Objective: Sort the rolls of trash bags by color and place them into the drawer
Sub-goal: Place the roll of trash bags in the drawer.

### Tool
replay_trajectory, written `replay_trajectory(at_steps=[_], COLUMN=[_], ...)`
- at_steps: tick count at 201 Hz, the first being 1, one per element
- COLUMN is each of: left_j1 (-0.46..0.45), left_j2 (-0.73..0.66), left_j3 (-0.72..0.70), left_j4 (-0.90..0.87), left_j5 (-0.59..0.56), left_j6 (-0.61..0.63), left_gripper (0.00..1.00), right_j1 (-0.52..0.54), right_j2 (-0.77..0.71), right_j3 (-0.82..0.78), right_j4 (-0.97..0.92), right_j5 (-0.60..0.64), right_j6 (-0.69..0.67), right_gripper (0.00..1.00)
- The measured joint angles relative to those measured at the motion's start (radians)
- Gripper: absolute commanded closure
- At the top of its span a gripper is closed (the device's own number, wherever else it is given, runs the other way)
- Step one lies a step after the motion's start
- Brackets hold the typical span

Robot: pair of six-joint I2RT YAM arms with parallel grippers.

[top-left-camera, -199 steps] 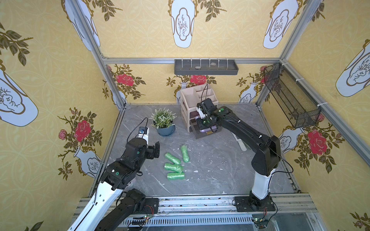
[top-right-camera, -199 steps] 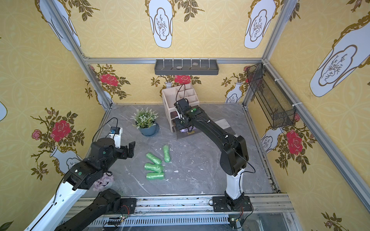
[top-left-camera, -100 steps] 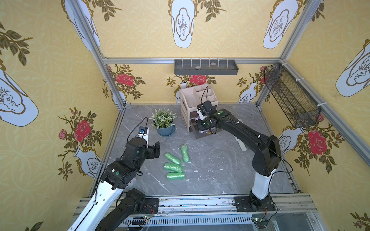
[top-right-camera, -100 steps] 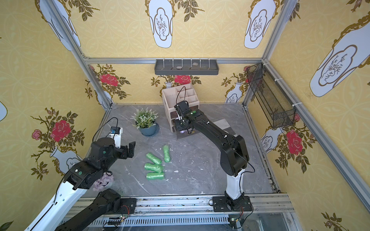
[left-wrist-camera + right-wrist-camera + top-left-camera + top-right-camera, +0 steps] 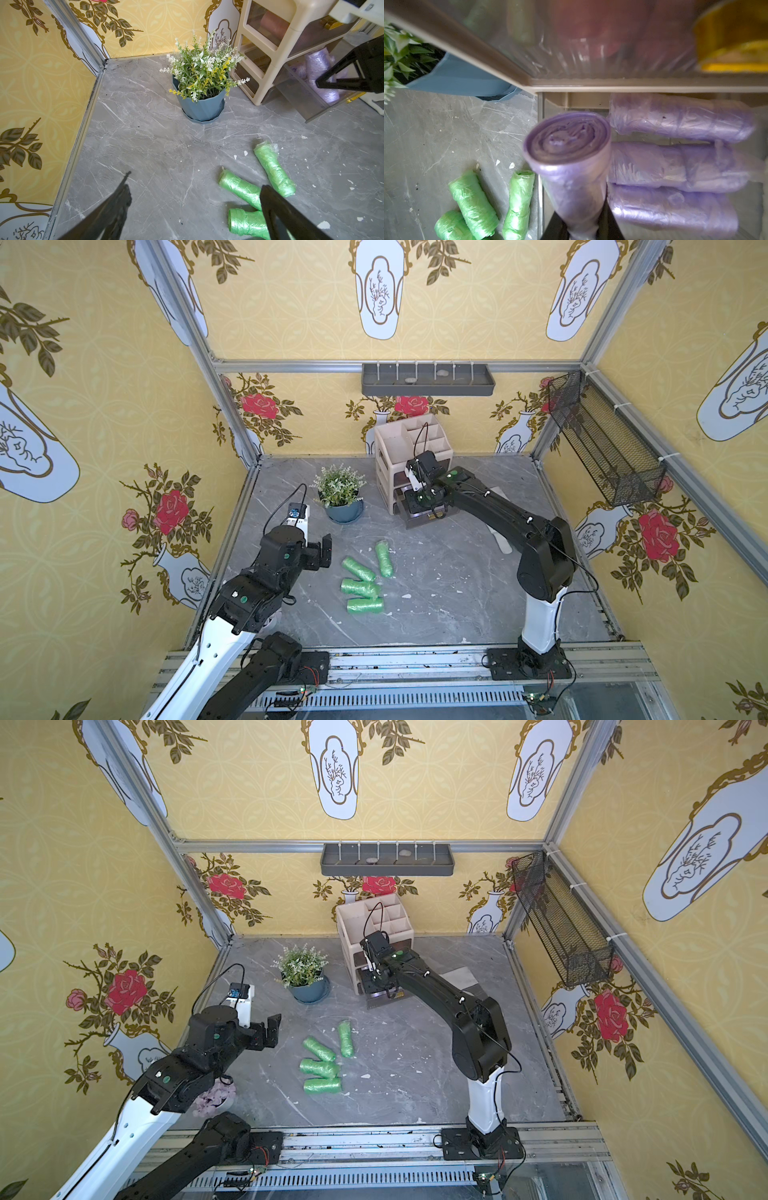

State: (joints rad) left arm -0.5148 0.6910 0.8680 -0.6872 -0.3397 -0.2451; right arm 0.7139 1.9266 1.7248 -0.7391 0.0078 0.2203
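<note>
1. Lilac roll (image 5: pixel 571 166): small cyl. of crinkly film. Judged v. light, soft-ish and slick, so it squashes under a hard pinch and can slide out. Best hold is probably across mid-length, jaws square to its axis.
2. Where: over the open bottom drawer (image 5: pixel 297 97), just inside the side wall on the plant side. It is taken at one end and the rest sticks out past the fingertips. Judged a wobbly hold, so it should go down gently.
3. Three more lilac rolls (image 5: pixel 675 166) lie side by side on the drawer floor, right next to it. That drawer looks to be the lilac one.
4. R gripper (image 5: pixel 584 226): jaws closed on the lilac roll's end, narrow gap, film pinched between them.
5. Green rolls (image 5: pixel 360 587): four, loose cluster about mid-table, some touching, none in a drawer yet. Same feel expected, same mid-length hold.
6. L gripper (image 5: pixel 196 180): jaws wide open, holding nothing. It hovers over bare table just beside the green cluster, on the side toward the table's left edge.
7. Drawer unit (image 5: pixel 399 443) stands mid back edge of the table, w/ plant pot (image 5: pixel 343 510) just beside it.
</note>
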Motion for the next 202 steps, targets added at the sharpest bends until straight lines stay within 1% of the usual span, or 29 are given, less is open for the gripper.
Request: replay_trajectory(at_steps=[105, 202], left_j1=[0.006, 0.016], left_j2=[-0.003, -0.003], left_j3=[0.000, 0.000], left_j4=[0.000, 0.000], left_j5=[0.007, 0.011], left_j6=[0.000, 0.000], left_gripper=[0.02, 0.02], right_j1=[-0.014, -0.015], right_j2=[0.010, 0.011], right_j3=[0.000, 0.003], right_j4=[0.001, 0.004], right_j5=[-0.004, -0.008], right_j6=[0.014, 0.014], right_gripper=[0.67, 0.64])
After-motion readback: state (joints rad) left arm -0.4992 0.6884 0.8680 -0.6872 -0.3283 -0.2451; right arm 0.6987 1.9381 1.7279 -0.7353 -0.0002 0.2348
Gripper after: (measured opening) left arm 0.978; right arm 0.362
